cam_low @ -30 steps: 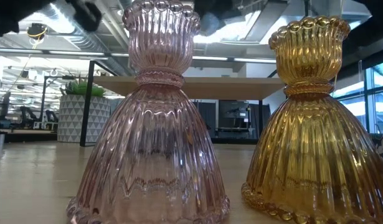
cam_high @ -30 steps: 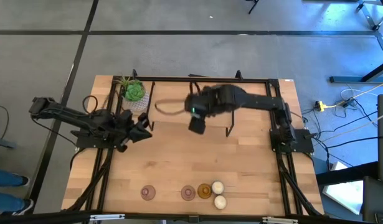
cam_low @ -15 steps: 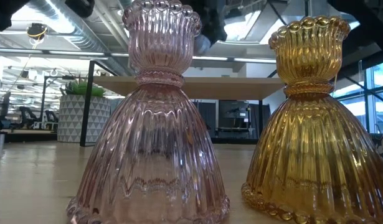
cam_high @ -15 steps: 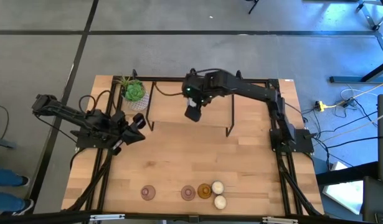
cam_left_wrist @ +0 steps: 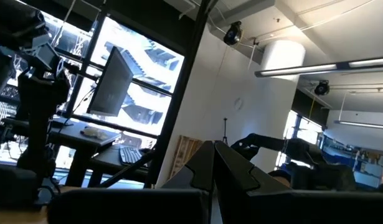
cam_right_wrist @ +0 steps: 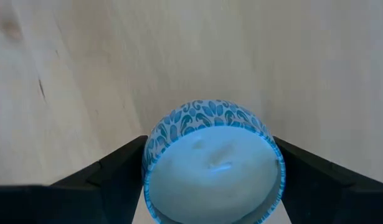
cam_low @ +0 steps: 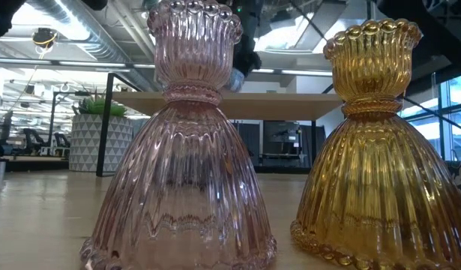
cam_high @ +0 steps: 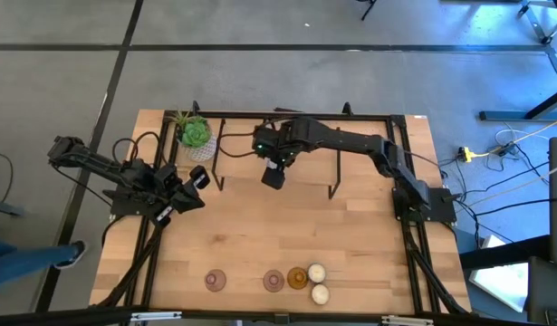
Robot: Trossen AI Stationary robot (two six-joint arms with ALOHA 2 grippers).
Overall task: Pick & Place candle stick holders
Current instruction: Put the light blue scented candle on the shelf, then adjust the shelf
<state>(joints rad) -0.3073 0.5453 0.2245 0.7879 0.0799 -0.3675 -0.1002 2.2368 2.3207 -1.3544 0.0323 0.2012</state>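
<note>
My right gripper (cam_high: 273, 172) hangs over the table's far middle, gripping a round cream votive holder (cam_right_wrist: 213, 171) with a blue leaf pattern on its wall. It is hidden in the low view behind a pink glass holder. Along the near edge stand two pink glass holders (cam_high: 215, 281) (cam_high: 273, 281), an amber one (cam_high: 297, 277) and two cream ones (cam_high: 316, 272) (cam_high: 320, 292), all on their bases. The low view shows a pink holder (cam_low: 189, 142) and the amber one (cam_low: 376, 142) close up. My left gripper (cam_high: 196, 177) waits at the left, shut and holding nothing. My right gripper pinches the votive holder's round side wall (cam_right_wrist: 151, 155) between its two fingers (cam_right_wrist: 110, 177), one on each side. The fingers come from above, pointing steeply down. The holder sits upright with its open top toward the wrist, lifted clear of the wooden table.
A green plant in a white pot (cam_high: 195, 136) stands at the far left. Thin black upright bars (cam_high: 220, 163) (cam_high: 337, 177) rise on either side of my right gripper. Bare wood (cam_high: 278, 235) lies between the bars and the row at the near edge.
My right gripper, holding the votive holder, has come down and shifted toward the table's left, between the black bars. My left gripper has drawn back a little toward the left edge, staying shut.
</note>
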